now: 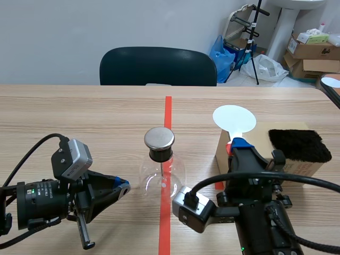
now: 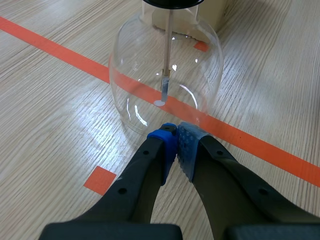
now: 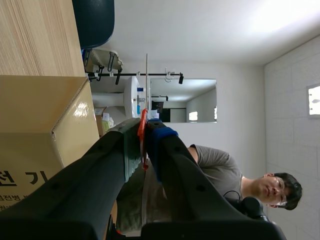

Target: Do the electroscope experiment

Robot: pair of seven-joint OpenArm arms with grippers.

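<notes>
The electroscope, a clear glass flask [image 1: 162, 178] with a black stopper and a round metal cap [image 1: 159, 138], stands on the red tape line at the table's middle. Its inner rod [image 2: 166, 55] ends in a small pale leaf. My left gripper [image 1: 123, 187] lies low just left of the flask, shut on nothing, with its tips [image 2: 175, 141] close to the glass wall. My right gripper [image 1: 239, 144] points about level to the right of the flask, shut on the red handle [image 3: 142, 131] of a white round disc paddle [image 1: 234, 119], which shows edge-on in the right wrist view.
A cardboard box [image 1: 297, 164] behind my right gripper carries a black fur pad [image 1: 299, 145]. A dark chair [image 1: 158, 66] stands across the table. A person [image 3: 235, 175] shows in the right wrist view. Boxes and bags lie on the floor at the far right.
</notes>
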